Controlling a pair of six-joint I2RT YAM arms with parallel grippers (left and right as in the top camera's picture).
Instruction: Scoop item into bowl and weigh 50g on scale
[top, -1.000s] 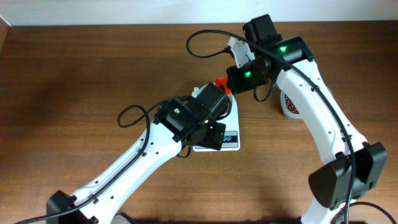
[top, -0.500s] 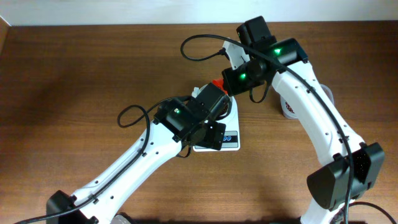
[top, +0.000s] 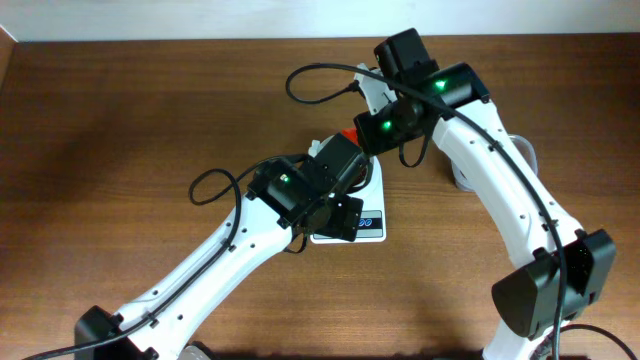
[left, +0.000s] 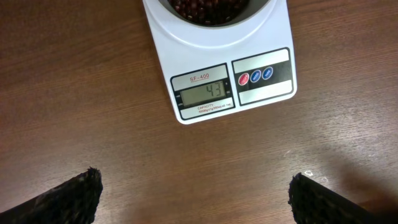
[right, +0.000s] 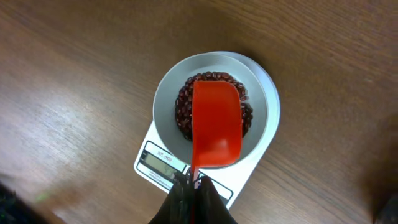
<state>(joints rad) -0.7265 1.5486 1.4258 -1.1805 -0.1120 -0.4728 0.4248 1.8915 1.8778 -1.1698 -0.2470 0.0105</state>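
Here the left fingers (left: 68, 199) stand wide apart in the left wrist view, one tip in each lower corner. They hold nothing and touch nothing, and bare worktop (left: 74, 93) lies between them. Ahead of them sits the scale (left: 211, 56), with its long axis running away from the fingers and turned slightly anticlockwise. Its front panel faces the fingers. On that panel the grey display (left: 202, 95) reads 43, with the red button (left: 244, 79) and the two blue buttons (left: 266, 73) just to its right. At the top edge of this view, the beans (left: 205, 7) are just visible.

In the overhead view the scale (top: 372, 228) lies at mid-table under the left wrist. A sliver of the red scoop (top: 349, 134) shows at its far end, between the two arms.

In the right wrist view the right fingers (right: 211, 208) are closed together on the thin handle of the red scoop (right: 216, 130). The scoop's long axis runs straight away from the fingers, with its broad end over the middle of the bowl (right: 165, 102). The surface of the scoop that shows is bare. The bowl rests on the scale (right: 249, 175) and holds a shallow heap of beans (right: 185, 106), part of it hidden by the scoop. Whether the scoop touches the beans cannot be told.
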